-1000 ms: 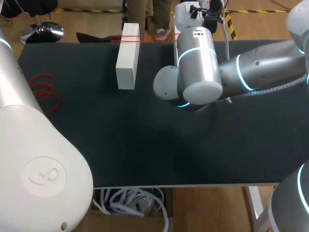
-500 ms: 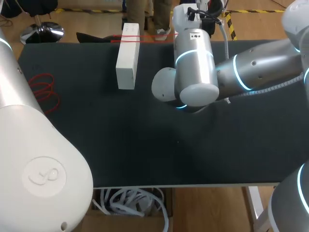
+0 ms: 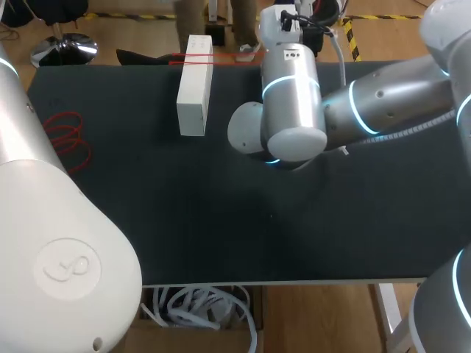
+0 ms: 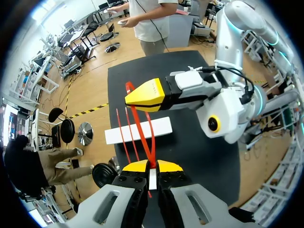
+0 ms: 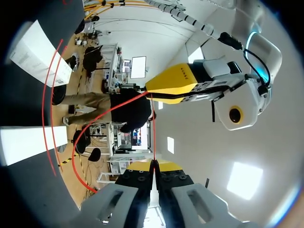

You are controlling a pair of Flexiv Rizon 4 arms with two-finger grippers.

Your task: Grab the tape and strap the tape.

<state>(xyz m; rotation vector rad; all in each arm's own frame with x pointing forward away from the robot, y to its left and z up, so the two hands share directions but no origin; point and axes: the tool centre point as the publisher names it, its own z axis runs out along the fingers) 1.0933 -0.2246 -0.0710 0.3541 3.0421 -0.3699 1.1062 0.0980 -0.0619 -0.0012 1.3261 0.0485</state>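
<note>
A thin red tape point(image 4: 141, 128) runs taut between my two grippers, and separate red strands cross over a long white box point(image 4: 137, 130) on the black table. In the left wrist view my left gripper point(image 4: 151, 166) is shut on one end of the tape, above the box. Facing it, my right gripper point(image 4: 142, 98) pinches the tape's other part. The right wrist view shows the same: my right gripper point(image 5: 153, 166) shut on the tape point(image 5: 153, 128), and the left gripper point(image 5: 166, 85) opposite. In the head view the box point(image 3: 195, 84) lies at the far left-middle with tape point(image 3: 213, 60) across its far end, and my right arm point(image 3: 294, 103) is beside it.
A loose red coil point(image 3: 68, 136) lies on the black table point(image 3: 221, 220) near its left edge. My left arm's big white body point(image 3: 59, 250) fills the near left of the head view. A person stands beyond the far edge, not touching anything.
My right arm's wrist has shifted a little to the left, toward the box. The box and the red coil have not moved.
</note>
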